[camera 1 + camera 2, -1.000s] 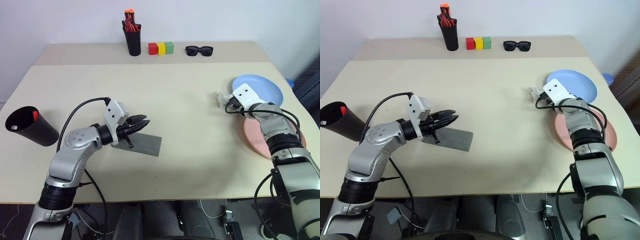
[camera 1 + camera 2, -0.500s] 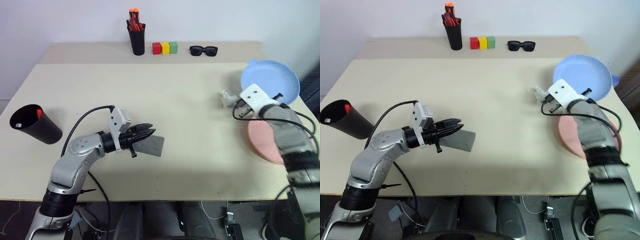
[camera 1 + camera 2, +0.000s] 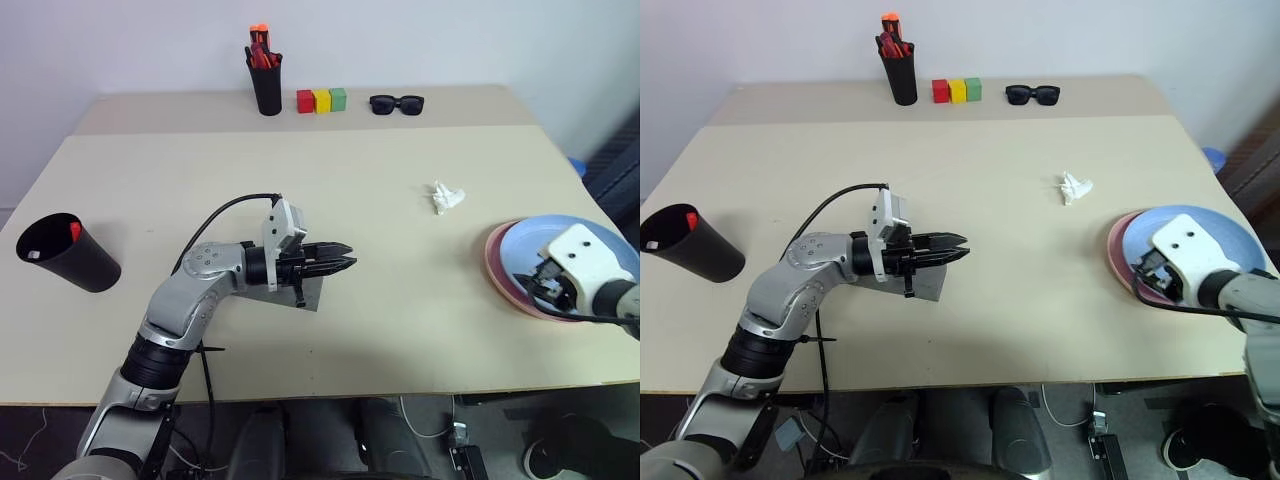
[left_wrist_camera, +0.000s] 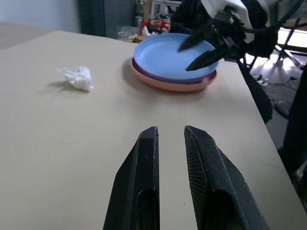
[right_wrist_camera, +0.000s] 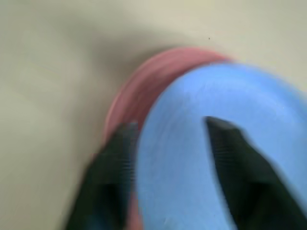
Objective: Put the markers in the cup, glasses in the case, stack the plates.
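Right gripper [image 4: 209, 48]: fingers spread, nothing held, poised over the near rim of the blue plate [image 3: 545, 255], which rests on the pink plate [image 3: 1120, 262]. Left gripper [image 3: 340, 265]: fingers a narrow gap apart, holding nothing, level above the grey case [image 3: 312, 292]. Black cup [image 3: 62, 252] sits far left with 2 markers inside.

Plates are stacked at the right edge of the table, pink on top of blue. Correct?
Not quite. The order is reversed: the blue plate lies on top of the pink plate, which shows only as a rim under it. The left wrist view shows this most clearly; the head views agree. They do sit at the right edge of the table.
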Controlling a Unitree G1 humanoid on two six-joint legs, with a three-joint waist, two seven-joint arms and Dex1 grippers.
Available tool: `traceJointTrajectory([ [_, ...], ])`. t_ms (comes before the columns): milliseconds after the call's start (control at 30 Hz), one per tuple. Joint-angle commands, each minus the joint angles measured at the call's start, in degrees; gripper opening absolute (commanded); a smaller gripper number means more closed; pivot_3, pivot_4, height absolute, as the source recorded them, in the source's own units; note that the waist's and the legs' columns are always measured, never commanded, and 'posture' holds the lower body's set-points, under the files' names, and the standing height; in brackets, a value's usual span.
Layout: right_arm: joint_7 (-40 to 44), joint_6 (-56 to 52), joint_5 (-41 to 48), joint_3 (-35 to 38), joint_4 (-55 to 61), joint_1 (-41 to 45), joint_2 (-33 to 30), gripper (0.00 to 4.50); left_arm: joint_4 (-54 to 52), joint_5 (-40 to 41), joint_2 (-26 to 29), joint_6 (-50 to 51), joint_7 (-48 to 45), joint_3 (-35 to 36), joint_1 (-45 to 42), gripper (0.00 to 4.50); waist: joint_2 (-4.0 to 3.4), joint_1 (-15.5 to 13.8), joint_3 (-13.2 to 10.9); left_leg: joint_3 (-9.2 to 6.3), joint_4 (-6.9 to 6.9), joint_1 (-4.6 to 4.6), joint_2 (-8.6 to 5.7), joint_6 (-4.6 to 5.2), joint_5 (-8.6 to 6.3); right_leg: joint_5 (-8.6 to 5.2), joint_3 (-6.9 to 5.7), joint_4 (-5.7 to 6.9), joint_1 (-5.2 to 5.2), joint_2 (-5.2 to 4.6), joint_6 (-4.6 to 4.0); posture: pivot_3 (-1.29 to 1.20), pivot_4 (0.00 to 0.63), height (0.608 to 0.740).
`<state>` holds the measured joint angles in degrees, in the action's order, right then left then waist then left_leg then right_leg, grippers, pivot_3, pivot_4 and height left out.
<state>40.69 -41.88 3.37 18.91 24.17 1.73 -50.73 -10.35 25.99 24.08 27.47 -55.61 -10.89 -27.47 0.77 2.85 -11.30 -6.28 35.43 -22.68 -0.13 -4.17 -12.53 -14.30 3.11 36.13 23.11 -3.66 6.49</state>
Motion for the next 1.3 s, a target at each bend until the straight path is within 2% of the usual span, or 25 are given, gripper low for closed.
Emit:
traceJointTrajectory([
  [33,-5.5,5.4,-2.0,-7.0,-5.3,9.0,4.7,3.37,-1.6,-1.1,0.5,-1.8,0.4,0.1,0.7,0.82,0.02,0.2,0.0,0.00,-0.07,0.11,0.02,0.00,0.00,0.00,0.01,0.00,-0.06,0.02,-0.01,0.00,0.150,0.740],
  [133,-12.1,11.9,-6.5,-15.5,-19.6,20.8,12.9,3.37,-3.1,-1.7,1.6,-1.7,2.8,2.2,2.8,0.82,0.12,0.8,0.0,0.00,-0.18,0.18,0.04,0.00,0.00,0.06,0.03,-0.01,-0.09,0.04,-0.11,0.00,0.150,0.740],
  [200,-16.0,16.7,-8.7,-18.1,-31.3,27.8,17.1,3.37,-4.7,-1.4,2.1,-0.6,5.1,4.1,4.3,0.82,0.08,0.6,0.0,-0.01,-0.22,0.15,0.03,0.00,0.01,0.06,0.05,0.00,-0.07,0.03,-0.11,0.00,0.150,0.740],
  [367,-23.8,28.5,-12.7,-21.7,-56.6,39.9,21.2,3.37,-9.5,-1.1,3.5,1.1,9.2,7.0,9.2,0.82,0.04,-0.4,-0.1,-0.01,-0.31,0.06,0.02,0.00,0.01,0.16,0.04,-0.02,0.02,0.00,0.16,0.00,0.150,0.740],
  [467,-26.4,33.6,-15.0,-23.4,-65.6,43.8,21.2,2.60,-11.6,-0.9,3.7,1.3,11.2,8.2,11.9,0.82,0.04,-0.6,-0.1,-0.02,-0.36,0.00,0.01,0.00,0.00,0.15,0.02,-0.04,0.06,-0.01,0.17,0.00,0.150,0.740],
  [600,-27.0,36.7,-15.4,-23.7,-69.9,45.6,21.2,0.47,-12.8,-0.6,3.4,1.3,12.7,9.0,14.0,0.82,0.04,-0.4,-0.1,-0.02,-0.37,-0.01,0.01,0.01,-0.01,0.15,0.02,-0.03,0.08,0.00,0.17,0.00,0.150,0.740],
  [633,-27.2,37.3,-15.7,-23.9,-69.8,45.5,21.1,0.05,-12.7,-0.7,3.4,1.0,12.8,8.9,14.3,0.82,0.04,-0.3,-0.1,-0.02,-0.36,0.00,0.01,0.01,-0.01,0.15,0.02,-0.03,0.08,0.00,0.18,0.00,0.150,0.740],
  [733,-26.8,37.6,-16.5,-24.0,-65.4,43.6,20.2,0.05,-11.8,-1.1,3.2,0.0,12.7,8.7,14.5,0.82,0.03,-0.1,-0.1,-0.01,-0.34,0.00,0.01,0.01,-0.01,0.15,0.04,-0.02,0.08,0.01,0.18,0.00,0.150,0.740],
  [867,-21.8,31.1,-15.4,-21.2,-46.0,35.2,15.2,0.05,-9.7,-1.6,3.2,-1.8,12.4,9.4,14.4,0.82,0.01,-0.5,-0.1,-0.03,-0.34,0.01,0.01,0.01,-0.01,0.14,0.03,0.00,0.08,0.02,0.19,0.00,0.150,0.740],
  [900,-20.5,28.5,-14.8,-19.6,-40.2,32.5,13.6,0.05,-9.2,-1.6,3.3,-2.3,12.3,9.6,14.4,0.82,0.01,-0.5,-0.1,-0.03,-0.34,0.00,0.01,0.01,-0.01,0.13,0.03,-0.01,0.08,0.01,0.20,0.00,0.150,0.740],
  [1000,-12.5,14.5,-9.0,-8.1,-18.4,19.6,7.0,0.05,-6.7,-1.9,4.0,-4.4,10.4,9.9,14.7,0.82,-0.05,-1.7,-0.1,-0.06,-0.33,-0.09,-0.02,0.05,-0.03,0.10,0.00,-0.03,0.10,-0.03,0.26,0.00,0.150,0.740],
  [1067,-9.6,8.4,-7.3,-3.3,-11.4,13.2,4.2,0.05,-4.9,-2.2,4.2,-5.4,9.5,9.5,14.4,0.82,-0.07,-2.1,0.0,-0.05,-0.29,-0.11,-0.03,0.10,-0.06,0.09,0.01,-0.05,0.10,-0.04,0.26,0.00,0.150,0.740],
  [1167,-5.9,3.6,-4.9,0.6,-6.6,6.1,1.7,0.86,-2.8,-2.8,3.9,-7.9,9.1,9.8,14.3,0.82,-0.01,-1.6,0.0,-0.01,-0.25,-0.05,-0.02,0.11,-0.07,-0.02,0.02,-0.07,0.05,-0.02,0.06,0.00,0.150,0.740],
  [1300,-7.7,5.0,-5.6,1.1,-5.9,4.0,2.1,2.85,0.5,-4.5,2.9,-11.1,11.2,11.3,13.9,0.82,0.00,-0.9,0.0,0.11,-0.21,0.23,0.01,0.12,-0.07,-0.02,0.09,-0.06,-0.12,-0.02,-0.06,0.00,0.150,0.740],
])
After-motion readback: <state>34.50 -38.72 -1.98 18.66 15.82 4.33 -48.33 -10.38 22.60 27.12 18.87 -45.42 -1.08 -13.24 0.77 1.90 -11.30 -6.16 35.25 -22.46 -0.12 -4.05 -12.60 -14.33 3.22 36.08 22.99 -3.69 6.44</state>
